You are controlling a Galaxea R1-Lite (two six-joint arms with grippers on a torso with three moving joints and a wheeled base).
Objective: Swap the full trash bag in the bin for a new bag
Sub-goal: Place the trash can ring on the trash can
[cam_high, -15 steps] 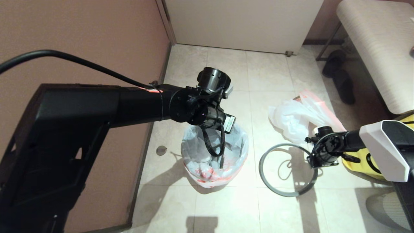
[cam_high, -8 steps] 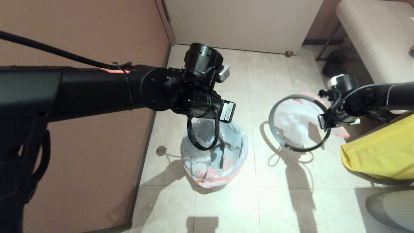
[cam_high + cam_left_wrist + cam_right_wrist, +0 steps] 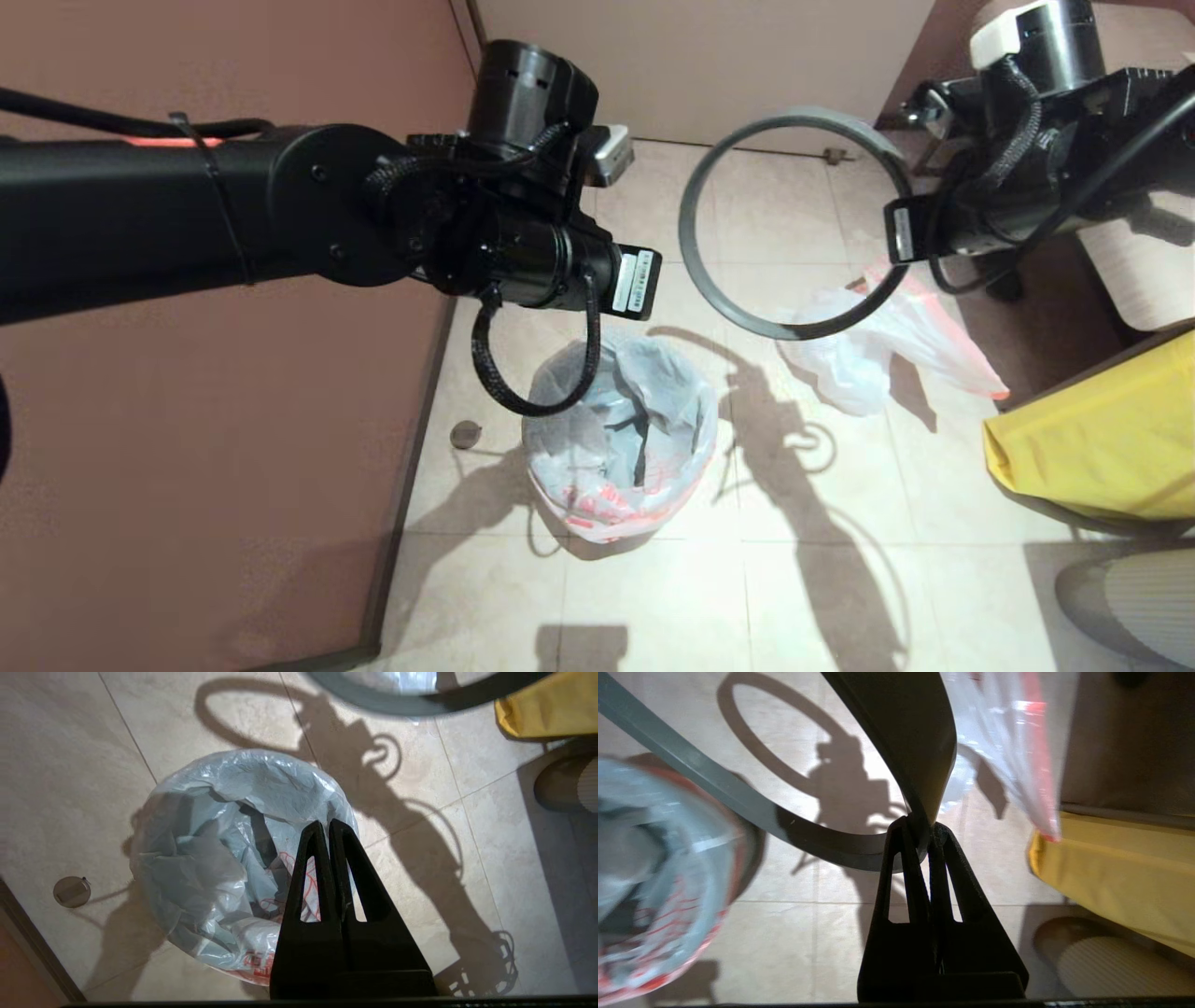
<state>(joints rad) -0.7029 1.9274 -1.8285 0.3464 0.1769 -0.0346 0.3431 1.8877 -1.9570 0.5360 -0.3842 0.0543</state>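
A white new bag (image 3: 653,397) (image 3: 219,826) with red cartoon lines and red characters lines the bin, folded down over its outside. Only dark patches of the bin (image 3: 640,453) show through inside. My left gripper (image 3: 327,823) hangs shut and empty above the bin. My right gripper (image 3: 920,828) is shut on the grey ring rim (image 3: 695,252) (image 3: 714,784), holding it high in the air to the right of the bin. The full trash bag (image 3: 868,355) (image 3: 1008,732), white with pink-red handles, lies on the floor under the ring.
A big yellow bag (image 3: 1102,448) (image 3: 1120,872) stands at the right. A brown wall runs along the left, with a floor drain (image 3: 465,434) beside the bin. A padded bench (image 3: 1148,280) and dark shoes are at the far right. A grey ribbed object (image 3: 1130,597) sits at the front right.
My right arm has lifted the grey ring off the floor and carried it up and away. My left arm has risen a little above the bin. The bags have not moved.
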